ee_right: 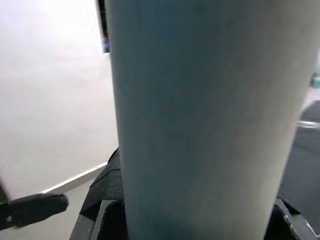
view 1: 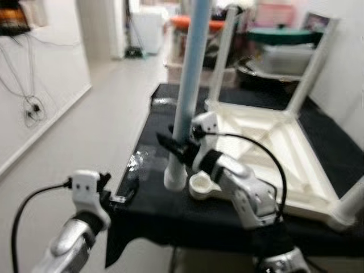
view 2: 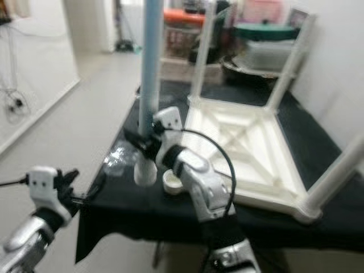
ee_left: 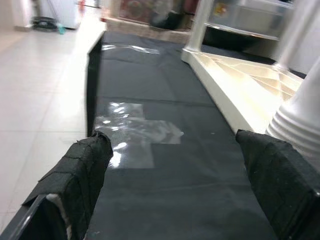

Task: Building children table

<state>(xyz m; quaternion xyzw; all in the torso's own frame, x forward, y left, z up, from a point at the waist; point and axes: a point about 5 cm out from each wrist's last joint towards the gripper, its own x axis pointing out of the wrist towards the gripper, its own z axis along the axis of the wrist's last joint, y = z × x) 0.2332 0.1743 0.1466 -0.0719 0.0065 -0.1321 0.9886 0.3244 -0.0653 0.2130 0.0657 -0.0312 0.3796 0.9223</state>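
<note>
- The right claw [view 1: 177, 143] is clenching a pale blue table leg [view 1: 190, 74] low on its shaft, fingers wrapped around it from the right.
- The leg is standing upright, its long axis running vertical, its top passing out of the head views; its white ribbed foot [view 1: 175, 176] is pointing down and sitting near the tabletop's near-left edge.
- In the right wrist view the blue shaft [ee_right: 200, 120] is rising between the claw's black pads.
- The white children's table [view 1: 273, 153] is lying upside down on the black tabletop [view 1: 153, 193], to the right of the held leg, its ribbed underside facing up.
- Other white legs [view 1: 311, 68] are already standing up from its corners, pointing upward.
- A round white socket [view 1: 202, 183] at the table's near-left corner is sitting just beside the held leg's foot, apart from it.
- The left claw [view 1: 116, 196] is hovering released at the tabletop's near-left edge, its two black fingers [ee_left: 80, 175] spread wide and gripping nothing.
- A shiny patch of clear tape [ee_left: 137, 132] is lying on the black cover ahead of the left claw.
</note>
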